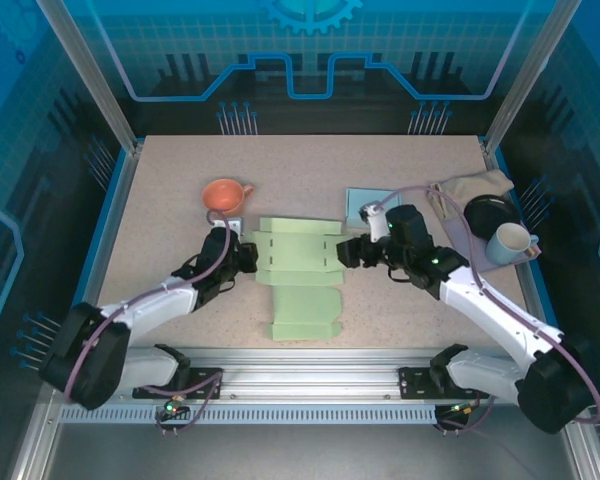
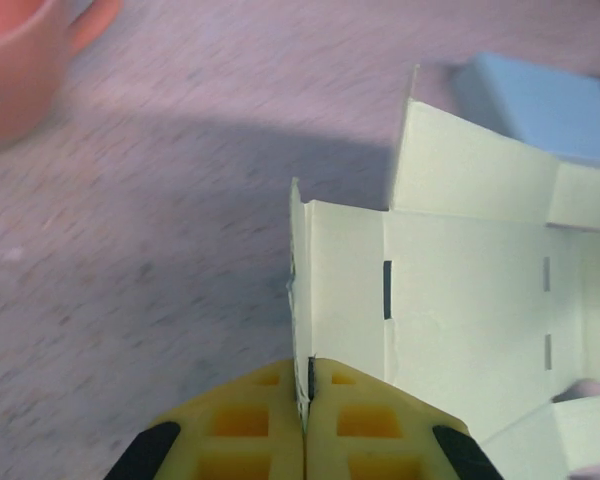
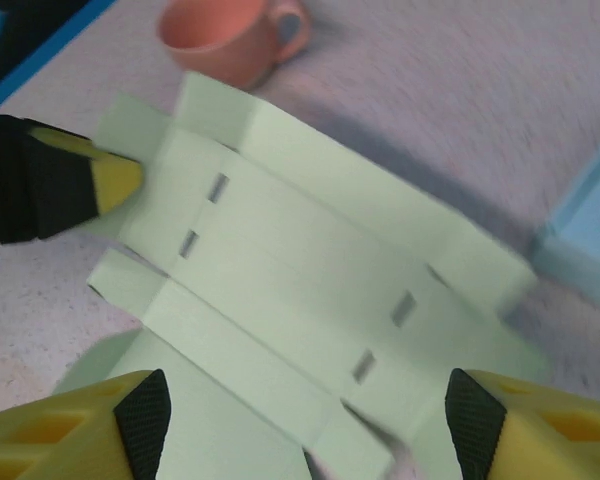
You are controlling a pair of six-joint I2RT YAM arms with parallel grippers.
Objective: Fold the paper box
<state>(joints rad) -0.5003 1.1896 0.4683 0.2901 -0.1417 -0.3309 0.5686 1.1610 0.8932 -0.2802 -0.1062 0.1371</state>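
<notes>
Speckled beige table point(image 1: 160, 200) enclosed by blue translucent walls point(image 1: 310, 60).

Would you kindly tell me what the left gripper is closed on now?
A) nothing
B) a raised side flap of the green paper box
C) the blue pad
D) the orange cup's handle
B: the left gripper pinches a thin upright edge flap of the paper box.

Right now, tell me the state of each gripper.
Left gripper: shut on the paper box, at a raised side flap.
Right gripper: open, jaws spread above the box, holding nothing.
</notes>
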